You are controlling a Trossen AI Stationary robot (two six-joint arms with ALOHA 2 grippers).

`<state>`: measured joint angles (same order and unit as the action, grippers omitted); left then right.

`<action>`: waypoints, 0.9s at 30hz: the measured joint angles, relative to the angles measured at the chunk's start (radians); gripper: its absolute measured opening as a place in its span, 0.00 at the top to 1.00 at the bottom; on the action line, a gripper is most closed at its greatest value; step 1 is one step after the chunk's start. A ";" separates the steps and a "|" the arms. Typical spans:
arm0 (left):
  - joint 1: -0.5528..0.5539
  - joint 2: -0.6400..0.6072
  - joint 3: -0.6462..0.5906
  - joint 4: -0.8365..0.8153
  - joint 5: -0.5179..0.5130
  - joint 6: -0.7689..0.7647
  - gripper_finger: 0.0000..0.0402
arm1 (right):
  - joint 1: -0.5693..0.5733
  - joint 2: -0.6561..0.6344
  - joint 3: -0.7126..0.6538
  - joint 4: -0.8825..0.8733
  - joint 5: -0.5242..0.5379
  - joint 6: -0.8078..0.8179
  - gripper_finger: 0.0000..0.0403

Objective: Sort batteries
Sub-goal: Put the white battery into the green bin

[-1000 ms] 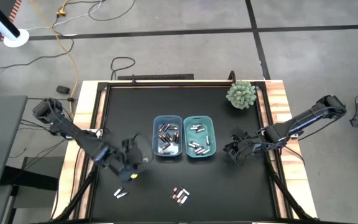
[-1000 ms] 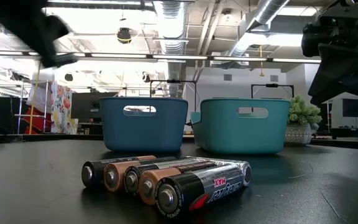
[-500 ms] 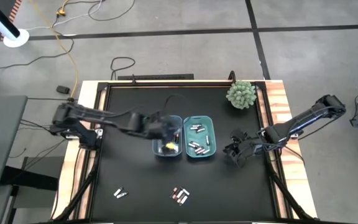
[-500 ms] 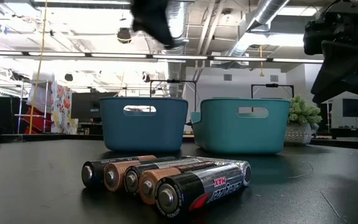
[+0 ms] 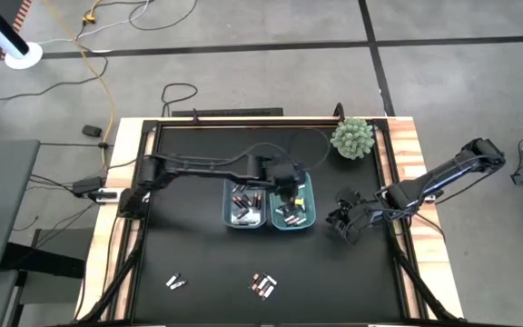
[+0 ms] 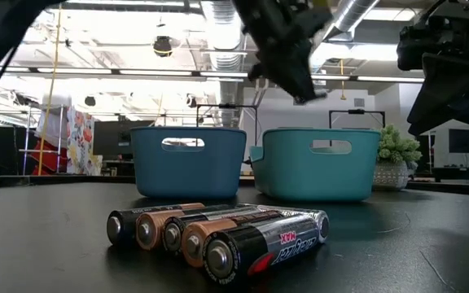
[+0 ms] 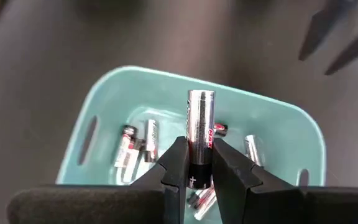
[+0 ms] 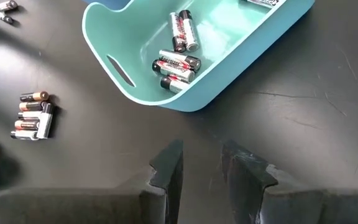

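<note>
Teal bin [image 5: 292, 201]; blue bin [image 5: 244, 200]; black table [image 5: 198, 263]; silver-and-black battery [image 7: 199, 135]; green plant [image 5: 351, 137]

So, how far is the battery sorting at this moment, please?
Done: several batteries already lie in the blue bin and the teal bin. In hand: the left gripper, above the teal bin, is shut on one battery. Left: a group of batteries and a smaller group lie on the table. The right gripper waits beside the teal bin, holding nothing.

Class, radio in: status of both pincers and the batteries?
Left pincer shut on battery over teal bin. Right pincer empty, waiting beside it. Nothing blocking.
</note>
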<state>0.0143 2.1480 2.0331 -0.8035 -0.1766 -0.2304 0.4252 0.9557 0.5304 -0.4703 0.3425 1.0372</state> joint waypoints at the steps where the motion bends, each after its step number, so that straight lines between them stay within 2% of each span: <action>1: 0.004 0.023 0.015 -0.006 0.012 -0.017 0.88 | 0.000 0.000 0.000 0.000 0.000 -0.001 0.69; 7: 0.026 0.129 0.040 -0.031 0.052 -0.106 0.88 | 0.006 0.000 0.000 -0.001 0.000 -0.023 0.69; 16: 0.041 0.221 0.040 -0.070 0.076 -0.207 0.88 | 0.027 0.000 0.000 -0.008 0.000 -0.052 0.69; 27: 0.042 0.219 0.040 -0.058 0.076 -0.236 0.79 | 0.027 0.000 0.000 -0.008 0.000 -0.052 0.69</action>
<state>0.0565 2.3670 2.0731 -0.8618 -0.1004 -0.4665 0.4522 0.9554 0.5304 -0.4782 0.3420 0.9855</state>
